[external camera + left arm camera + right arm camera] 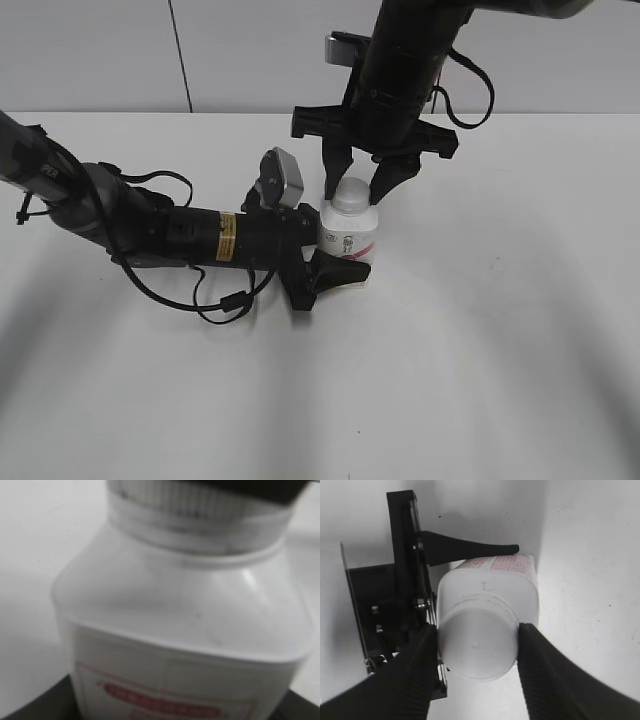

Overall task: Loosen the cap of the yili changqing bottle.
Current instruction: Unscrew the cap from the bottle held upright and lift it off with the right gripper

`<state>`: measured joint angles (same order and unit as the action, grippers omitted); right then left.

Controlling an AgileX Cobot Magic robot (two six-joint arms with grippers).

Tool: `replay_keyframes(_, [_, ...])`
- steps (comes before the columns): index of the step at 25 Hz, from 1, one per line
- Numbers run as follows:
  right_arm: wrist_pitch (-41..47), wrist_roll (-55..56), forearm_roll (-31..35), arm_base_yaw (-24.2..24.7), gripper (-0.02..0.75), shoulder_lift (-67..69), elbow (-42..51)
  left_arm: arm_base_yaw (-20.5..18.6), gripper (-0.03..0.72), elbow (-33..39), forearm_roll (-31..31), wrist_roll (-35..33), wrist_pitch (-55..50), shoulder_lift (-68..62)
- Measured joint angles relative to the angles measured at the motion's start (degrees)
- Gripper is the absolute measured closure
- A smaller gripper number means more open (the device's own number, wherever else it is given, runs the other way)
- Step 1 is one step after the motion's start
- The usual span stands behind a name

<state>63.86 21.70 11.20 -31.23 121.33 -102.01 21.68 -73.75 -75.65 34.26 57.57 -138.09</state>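
Down at the near side of the white worktop (470,380) nothing's going on; all the action is in the middle, a bit toward the far edge. Biggest thing is the left arm lying low across the surface, its left tool (325,255) pinching the body of the yili changqing bottle (348,237) from the side, one jaw on each flank. That bottle stands upright on the worktop, pink-red label facing us.

From above, the right tool (479,642) drops over the cap (477,641), a dark pad on either side of its ribbed rim. Looks like they've closed on it, so call it gripping rather than closing in.

What could go sideways, imo: if the pads only graze the ribs, the twist will slip and do nothing. And if the left hold is too soft, the whole bottle spins with the cap, or tips out sideways.
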Motion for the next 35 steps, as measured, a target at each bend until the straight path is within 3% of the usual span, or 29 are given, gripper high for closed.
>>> replay_keyframes(5, [0.00,-1.34,0.24,0.00,0.349,0.00,0.00,0.00,0.264,0.00,0.00,0.00,0.00,0.00])
replay_keyframes(27, [2.00,-55.12,1.06,0.07,0.351,0.00,-0.29,-0.06,0.269,-0.11,-0.76,-0.84,0.26,0.00])
replay_keyframes(35, [2.06,-61.85,-1.34,-0.18,0.351,0.00,-0.59,-0.06,0.270,-0.22,-0.81,-0.33,0.14,0.00])
